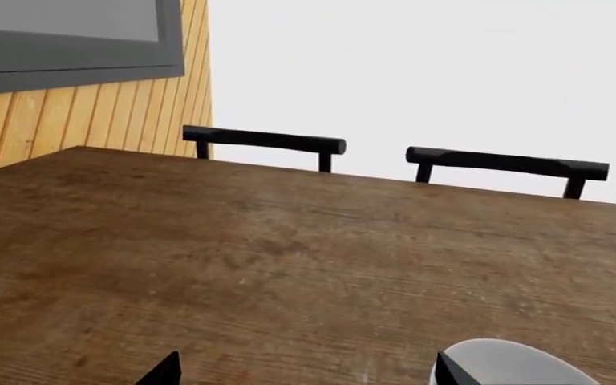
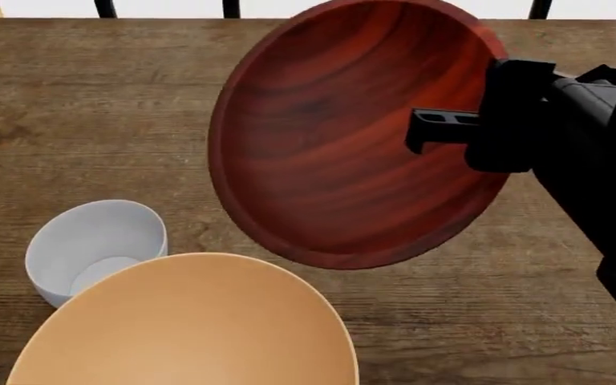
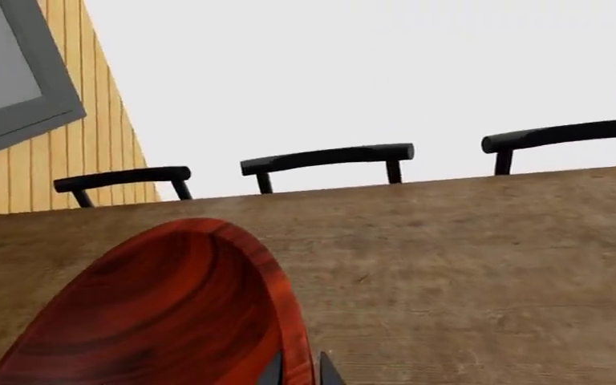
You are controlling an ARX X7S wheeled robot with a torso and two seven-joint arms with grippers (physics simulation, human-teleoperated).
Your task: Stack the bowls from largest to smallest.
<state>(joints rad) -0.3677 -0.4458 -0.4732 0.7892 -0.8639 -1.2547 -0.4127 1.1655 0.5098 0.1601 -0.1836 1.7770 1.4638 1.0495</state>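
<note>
Gripping the red bowl [image 2: 340, 136] by its rim, tilted steeply above the table [image 2: 94, 104], my right claw [image 2: 468, 132] hangs up and right of the tan bowl [image 2: 190, 329] waiting below.

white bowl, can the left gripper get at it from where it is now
Probably yes. In the left wrist view the white bowl sits just ahead beside the left gripper, with bare table between them; the right gripper holds the red bowl elsewhere.

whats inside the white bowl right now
Nothing visible inside the white bowl; just its pale base. The tan-orange bowl covers part of its near rim, hiding that edge.
</note>
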